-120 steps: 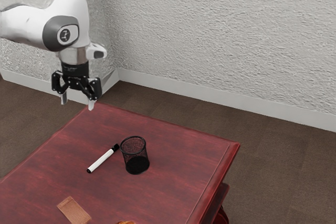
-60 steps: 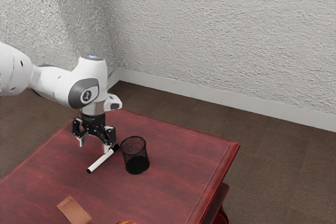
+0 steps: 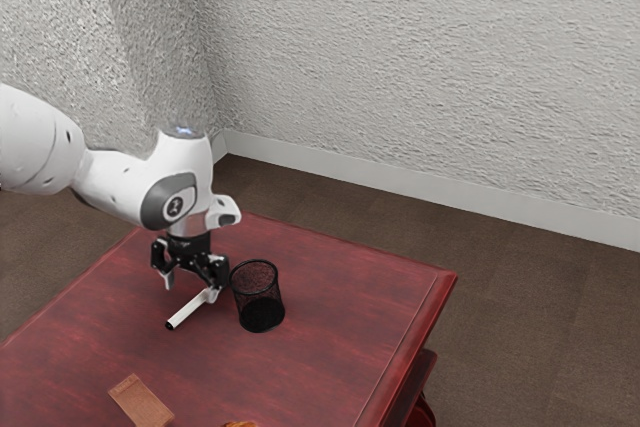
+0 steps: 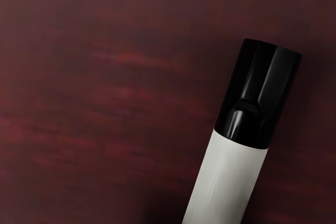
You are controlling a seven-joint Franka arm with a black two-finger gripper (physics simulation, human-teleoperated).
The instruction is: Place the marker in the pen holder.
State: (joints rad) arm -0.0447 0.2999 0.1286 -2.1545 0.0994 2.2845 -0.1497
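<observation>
There is one each of marker, pen holder, tan slab, orange item, table and claw.

On the table, the marker lies beside the pen holder, toward the exterior view's left.

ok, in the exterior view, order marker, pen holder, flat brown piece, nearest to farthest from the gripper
1. Marker: just below the gripper.
2. Pen holder: to the exterior view's right.
3. Flat brown piece: toward the view's lower edge.
</observation>
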